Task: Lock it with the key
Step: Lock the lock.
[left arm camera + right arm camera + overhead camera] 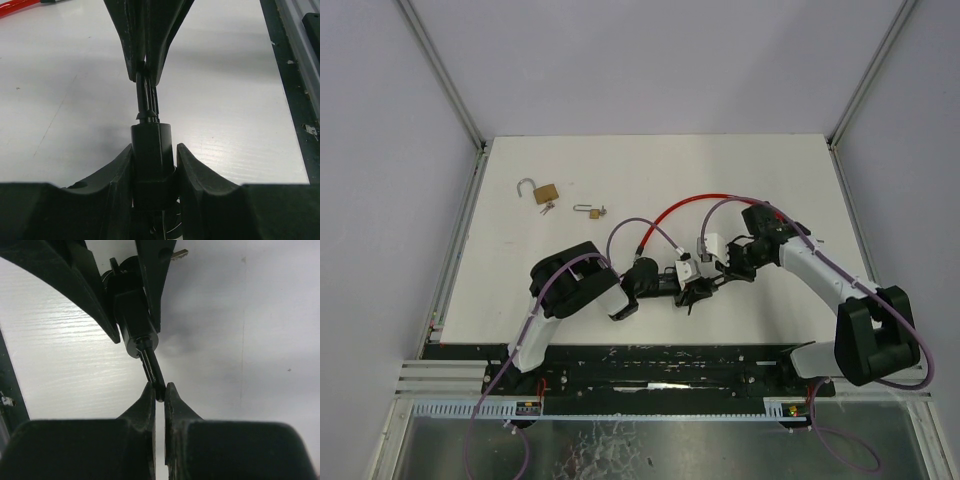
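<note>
Black lock body (152, 150): held off the bench (620, 160), centre of the overhead frame, just below its middle. Left pincer (153, 157) grasps it, one finger on each flank.

Shackle (155, 372): thin and dark, sticking out of the lock body's end. Right pincer (159, 390) is clenched on its outer end, fingertips almost meeting. The two pincers face each other tip to tip, with only the shackle between them.

Red cable (690, 205): arcs across the bench above the pincers, its right end dropping behind the right arm's wrist.

Silver key tip (177, 255): pokes out behind the left pincer's finger.

Upper left of the overhead frame, well apart: brass padlock (544, 191), shackle open, and a smaller padlock (590, 211) just right of it. Neither blocks the pincers.
</note>
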{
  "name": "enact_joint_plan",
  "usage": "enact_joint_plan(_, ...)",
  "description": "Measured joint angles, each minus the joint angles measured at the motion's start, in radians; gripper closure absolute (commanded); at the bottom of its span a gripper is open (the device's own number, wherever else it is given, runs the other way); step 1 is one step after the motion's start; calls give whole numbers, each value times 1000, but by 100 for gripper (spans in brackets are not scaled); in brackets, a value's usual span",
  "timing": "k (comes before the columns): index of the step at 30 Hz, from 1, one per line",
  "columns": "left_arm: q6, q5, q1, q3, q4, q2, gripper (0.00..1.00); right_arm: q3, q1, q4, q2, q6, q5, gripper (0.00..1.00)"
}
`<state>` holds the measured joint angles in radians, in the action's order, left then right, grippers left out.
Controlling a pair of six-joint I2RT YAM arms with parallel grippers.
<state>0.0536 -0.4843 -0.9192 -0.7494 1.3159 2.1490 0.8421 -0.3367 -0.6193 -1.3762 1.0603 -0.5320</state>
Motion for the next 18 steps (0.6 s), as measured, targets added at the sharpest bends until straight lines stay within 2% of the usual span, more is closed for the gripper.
enact_joint_plan(8,52,-6,0,6,-1,0,100,69,0,-145,-89,179,-82,100)
enact_joint_plan(13,120,-131,-7,14,-5,0,100,181,0,-488,-295,565,-234,100)
enact_joint_plan(18,147,-307,-57,22,-3,0,100,145,10,-759,-438,792,-362,100)
